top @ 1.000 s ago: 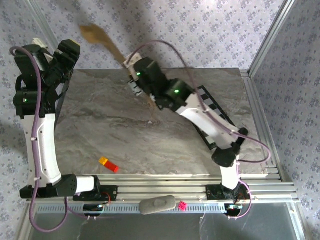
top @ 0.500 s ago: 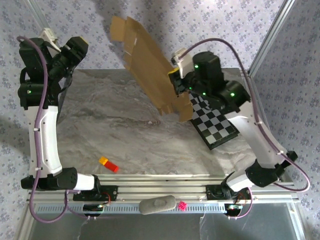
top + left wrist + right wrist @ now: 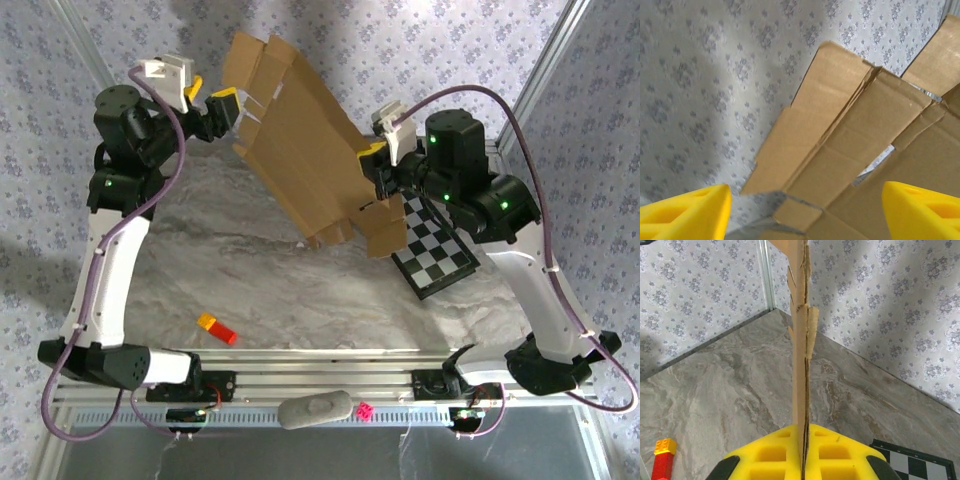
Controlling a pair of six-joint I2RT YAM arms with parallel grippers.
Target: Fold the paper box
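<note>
Top: paper box (image 3: 300, 150), a flat die-cut sheet, hangs tilted above the far tabletop (image 3: 230, 270), between both arms. Risk: it's pinched at one edge only, so a bump from the left jaws could pivot it or make it slip.
Left wrist: left jaws wide open, flap edge beyond the fingertips (image 3: 685, 210), no contact visible.
Right wrist: right jaws clamped on the sheet, seen edge-on between the pads (image 3: 770, 452).

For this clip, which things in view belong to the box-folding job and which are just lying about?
Job: paper box, clamped in the right gripper; open left gripper by its left edge.
Lying about: checkered board, red-and-yellow toy brick, grey object and pink piece on the front rail.
</note>
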